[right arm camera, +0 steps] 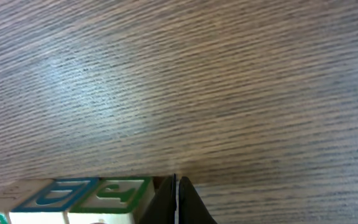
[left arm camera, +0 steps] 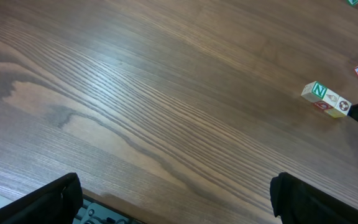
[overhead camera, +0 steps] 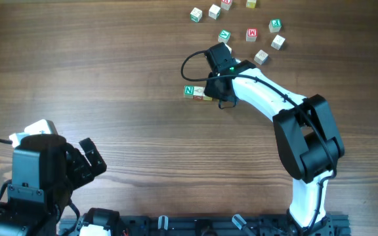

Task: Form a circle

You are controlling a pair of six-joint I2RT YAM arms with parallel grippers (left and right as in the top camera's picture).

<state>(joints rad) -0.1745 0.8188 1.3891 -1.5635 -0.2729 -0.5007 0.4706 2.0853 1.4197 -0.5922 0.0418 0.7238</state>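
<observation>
Three letter cubes (overhead camera: 198, 94) touching in a short straight row near mid-bench, the only start on the circle. Several loose cubes (overhead camera: 252, 34) scattered well apart toward the far edge, right of centre. Right hand (overhead camera: 216, 95) pinched fully shut, gripping nothing, tips just beside the row's right-edge end. Left hand (overhead camera: 92, 159) spread wide, empty, near the front left corner.

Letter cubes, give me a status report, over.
Left claw open, parked clear. Right claw shut, empty, at end of short cube row. No ring yet; other cubes loose beyond. Nothing blocking.
</observation>
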